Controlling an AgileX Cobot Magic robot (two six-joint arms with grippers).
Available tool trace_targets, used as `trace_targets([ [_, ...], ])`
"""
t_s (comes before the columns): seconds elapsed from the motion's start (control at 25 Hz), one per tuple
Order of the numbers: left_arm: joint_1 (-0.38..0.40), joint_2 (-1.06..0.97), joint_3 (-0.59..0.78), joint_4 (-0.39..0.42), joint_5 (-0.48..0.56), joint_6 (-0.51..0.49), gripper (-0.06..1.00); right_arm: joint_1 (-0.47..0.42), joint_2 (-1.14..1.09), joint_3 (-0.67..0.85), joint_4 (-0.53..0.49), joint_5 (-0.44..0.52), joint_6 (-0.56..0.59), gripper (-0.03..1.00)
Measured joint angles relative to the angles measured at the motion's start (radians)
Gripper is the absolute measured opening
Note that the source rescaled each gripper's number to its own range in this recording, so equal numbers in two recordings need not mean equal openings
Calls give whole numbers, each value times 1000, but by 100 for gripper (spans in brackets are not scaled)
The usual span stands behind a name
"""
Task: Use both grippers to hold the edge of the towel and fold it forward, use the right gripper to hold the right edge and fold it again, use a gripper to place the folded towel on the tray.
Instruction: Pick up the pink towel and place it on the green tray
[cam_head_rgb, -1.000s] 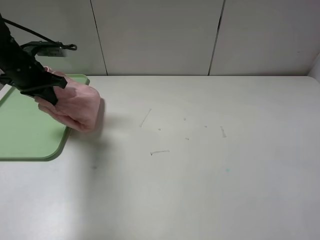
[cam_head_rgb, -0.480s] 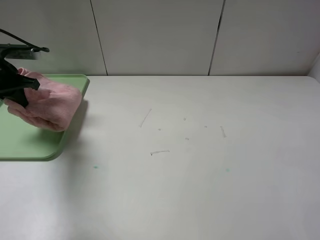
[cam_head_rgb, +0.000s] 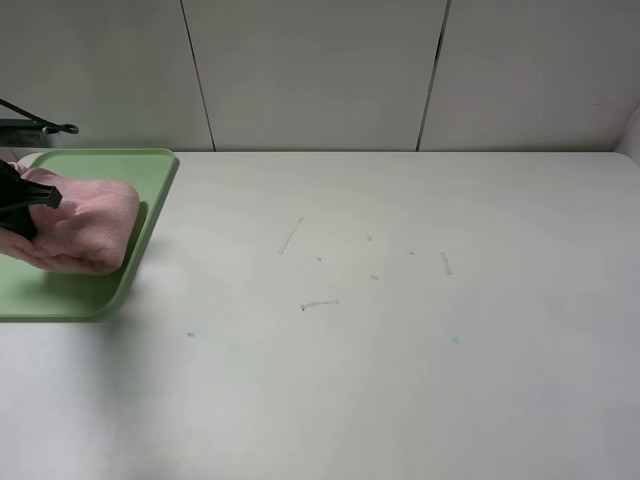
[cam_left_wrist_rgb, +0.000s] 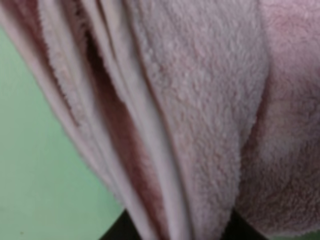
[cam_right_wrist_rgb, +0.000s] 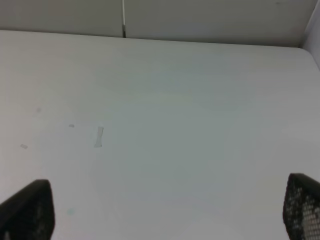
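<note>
Your left pincer (cam_head_rgb: 22, 205) is clamped on the folded towel (cam_head_rgb: 82, 224) at the far left edge of the high view, holding the bundle over the tray (cam_head_rgb: 95, 290); whether the towel touches the tray, you cannot tell. Your right pincer (cam_right_wrist_rgb: 160, 212) stands wide open and empty above the bare table (cam_head_rgb: 400, 330), well apart from the towel.

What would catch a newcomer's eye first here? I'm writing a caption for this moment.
The pink folded towel, bunched over the light green tray at the table's far left and clamped by the left gripper. Close up, its fluffy layers fill the left wrist view. The right gripper stands open over bare white table.
</note>
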Motion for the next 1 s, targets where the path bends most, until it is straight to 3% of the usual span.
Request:
trace_targets([
  [0.48, 0, 0, 3, 1, 3, 2, 14, 0, 0, 0, 0, 0, 0, 100],
  [0.56, 0, 0, 3, 13, 3, 16, 26, 0, 0, 0, 0, 0, 0, 100],
  [0.76, 0, -1, 3, 23, 11, 52, 85, 0, 0, 0, 0, 0, 0, 100],
  [0.84, 0, -1, 3, 26, 18, 52, 94, 0, 0, 0, 0, 0, 0, 100],
  [1.0, 0, -1, 3, 27, 36, 52, 99, 0, 0, 0, 0, 0, 0, 100],
])
